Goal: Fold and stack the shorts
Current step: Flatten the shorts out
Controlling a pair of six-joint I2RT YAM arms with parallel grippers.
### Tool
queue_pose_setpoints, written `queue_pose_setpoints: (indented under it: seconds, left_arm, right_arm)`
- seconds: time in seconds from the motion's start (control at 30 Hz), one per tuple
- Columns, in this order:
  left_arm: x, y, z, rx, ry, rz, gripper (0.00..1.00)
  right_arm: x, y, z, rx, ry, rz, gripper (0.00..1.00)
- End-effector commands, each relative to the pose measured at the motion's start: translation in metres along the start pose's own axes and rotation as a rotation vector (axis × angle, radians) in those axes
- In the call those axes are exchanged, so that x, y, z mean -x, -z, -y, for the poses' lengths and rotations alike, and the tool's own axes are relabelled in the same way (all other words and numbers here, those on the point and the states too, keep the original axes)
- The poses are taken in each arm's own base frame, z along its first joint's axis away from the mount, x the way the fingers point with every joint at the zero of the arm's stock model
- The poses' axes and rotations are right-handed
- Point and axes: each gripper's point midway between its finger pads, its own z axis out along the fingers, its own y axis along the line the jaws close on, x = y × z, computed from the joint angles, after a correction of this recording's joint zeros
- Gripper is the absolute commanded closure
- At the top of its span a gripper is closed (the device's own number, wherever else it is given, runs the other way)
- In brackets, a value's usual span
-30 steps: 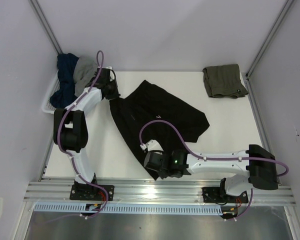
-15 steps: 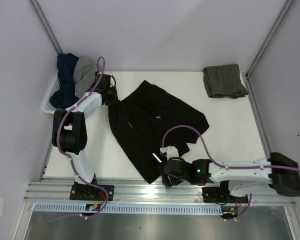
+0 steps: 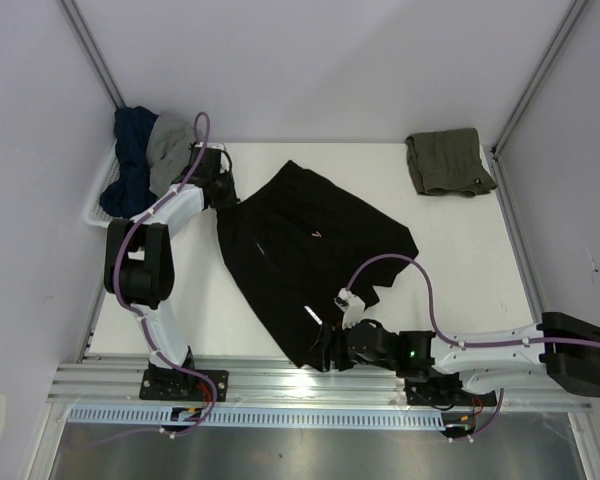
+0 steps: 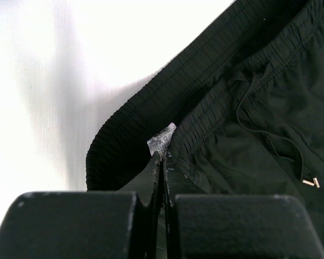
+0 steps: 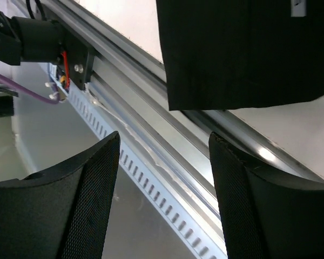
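- two risks, as i judge it: the left end effector point(image 4: 162, 162) bites only a thin fold of the black shorts point(image 3: 310, 250), so a pull may slip it free. a low sweep could also drag the hem onto the rail point(image 5: 129, 81).
- left end effector: clenched on the waistband, just behind the white label point(image 4: 162, 141).
- right end effector point(image 5: 164, 137): spread wide, grasping nothing, with the hem just ahead of it.
- olive shorts point(image 3: 448, 162): folded, well beyond the right end effector.
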Motion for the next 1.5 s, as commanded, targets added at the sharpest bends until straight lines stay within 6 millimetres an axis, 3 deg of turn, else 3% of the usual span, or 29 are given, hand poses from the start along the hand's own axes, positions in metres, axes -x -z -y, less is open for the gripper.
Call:
queue_pose_setpoints:
  seconds: [0.0, 0.3, 0.37, 0.73, 1.13, 1.47]
  left_arm:
    - [0.028, 0.017, 0.008, -0.014, -0.005, 0.088, 1.00]
    - [0.029, 0.017, 0.009, -0.016, -0.004, 0.086, 1.00]
    - [0.028, 0.016, 0.009, -0.017, -0.005, 0.084, 1.00]
    - [0.029, 0.012, 0.007, -0.002, -0.003, 0.074, 1.00]
    - [0.029, 0.014, 0.010, -0.028, 0.017, 0.072, 1.00]
    - [0.029, 0.021, 0.009, -0.057, 0.036, 0.081, 1.00]
  right_arm:
    - [0.006, -0.009, -0.028, 0.120, -0.116, 0.047, 0.32]
    - [-0.003, -0.030, -0.025, -0.096, 0.005, 0.024, 0.35]
    - [-0.007, -0.032, -0.031, -0.069, -0.016, 0.011, 0.35]
    - [-0.018, -0.046, -0.020, -0.075, -0.127, 0.008, 0.34]
    - [-0.003, -0.043, -0.012, -0.014, -0.288, 0.148, 0.36]
    - [0.018, -0.038, -0.021, 0.043, -0.317, 0.247, 0.36]
